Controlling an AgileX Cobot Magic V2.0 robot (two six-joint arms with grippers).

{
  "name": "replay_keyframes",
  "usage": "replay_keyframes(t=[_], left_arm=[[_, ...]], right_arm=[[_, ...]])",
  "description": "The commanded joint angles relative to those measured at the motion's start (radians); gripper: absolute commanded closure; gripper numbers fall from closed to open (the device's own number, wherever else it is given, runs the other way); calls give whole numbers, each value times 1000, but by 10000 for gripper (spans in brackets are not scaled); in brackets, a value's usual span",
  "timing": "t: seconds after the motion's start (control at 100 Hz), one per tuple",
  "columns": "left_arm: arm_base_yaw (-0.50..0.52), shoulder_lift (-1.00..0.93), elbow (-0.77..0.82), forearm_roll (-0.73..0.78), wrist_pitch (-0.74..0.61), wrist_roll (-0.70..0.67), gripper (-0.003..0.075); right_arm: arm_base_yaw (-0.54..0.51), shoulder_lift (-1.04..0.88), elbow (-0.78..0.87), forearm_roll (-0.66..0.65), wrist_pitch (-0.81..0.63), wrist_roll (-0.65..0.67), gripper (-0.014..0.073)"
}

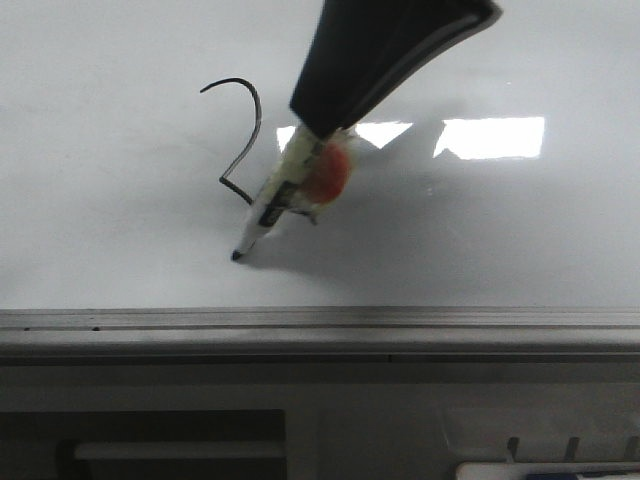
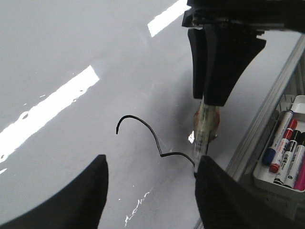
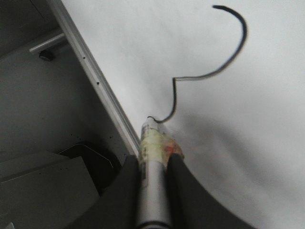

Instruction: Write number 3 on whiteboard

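My right gripper (image 1: 322,128) is shut on a marker pen (image 1: 268,205) wrapped in yellowish tape with an orange-red blob. The pen tilts down, and its tip touches the whiteboard (image 1: 480,230) close to the near rail. The number 3 (image 1: 254,112) stands as a thin black line: an upper arc, a kink, then a short stroke running to the pen tip. The line also shows in the left wrist view (image 2: 148,131) and the right wrist view (image 3: 217,71). My left gripper (image 2: 150,191) hovers open and empty over the board beside the line.
A grey metal rail (image 1: 320,320) runs along the board's near edge. A white tray (image 2: 267,179) with several spare markers sits beyond the rail. Bright light reflections (image 1: 490,137) lie on the board. Below the rail is a dark grey surface (image 3: 43,114).
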Motion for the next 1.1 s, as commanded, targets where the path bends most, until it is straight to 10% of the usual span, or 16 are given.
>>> replay_keyframes(t=[0.0, 1.09], left_arm=[[-4, 3, -36, -12, -63, -11, 345], [-121, 382, -40, -136, -292, -11, 345]], right_arm=[[24, 8, -27, -6, -119, -3, 634], [187, -91, -44, 38, -3, 6, 635]])
